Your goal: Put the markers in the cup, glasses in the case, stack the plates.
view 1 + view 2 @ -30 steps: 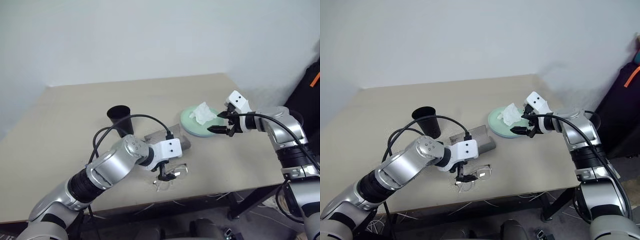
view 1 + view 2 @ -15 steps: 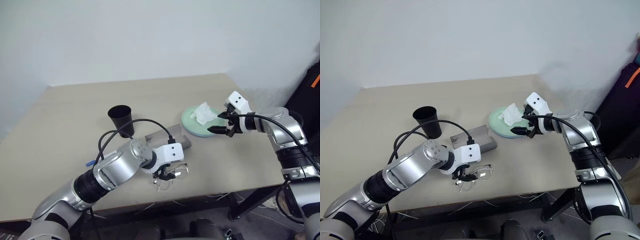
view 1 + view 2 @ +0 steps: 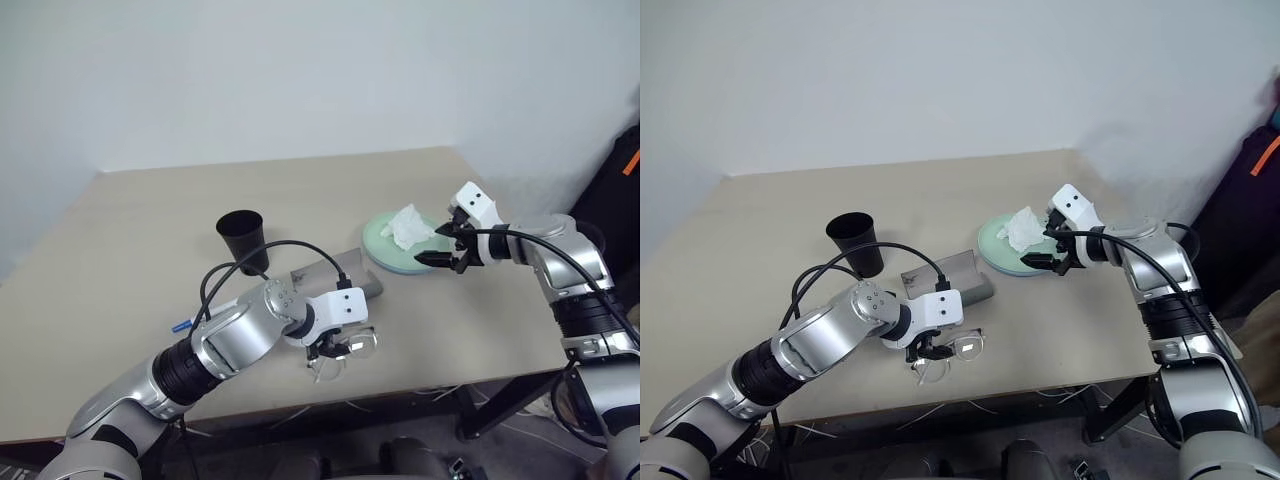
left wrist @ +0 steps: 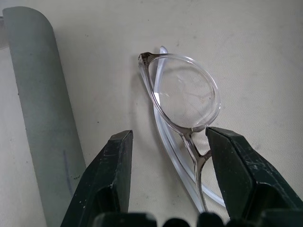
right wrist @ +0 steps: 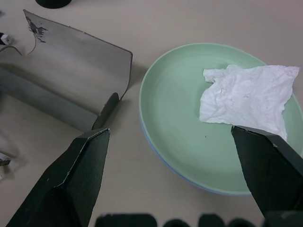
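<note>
Your left gripper (image 4: 163,182) is down on the table with its fingers part-way apart, straddling the bridge of the glasses (image 4: 182,101). One finger sits against the frame at the bridge and the other stands clear, so nothing is clamped yet. The glasses lie flat near the front edge of the table (image 3: 130,220), just in front of the open grey case (image 3: 335,272).

You're on the glasses step. Next you'll likely need to close on the bridge, lift cleanly, and carry them the short way back into the case.

Your right gripper (image 5: 173,182) hangs wide open over the near rim of the green plate (image 5: 180,142), which carries a crumpled tissue (image 5: 246,97). The cup (image 3: 242,238) stands behind the case, and a blue-capped marker (image 3: 181,325) peeks out beside your left arm.
</note>
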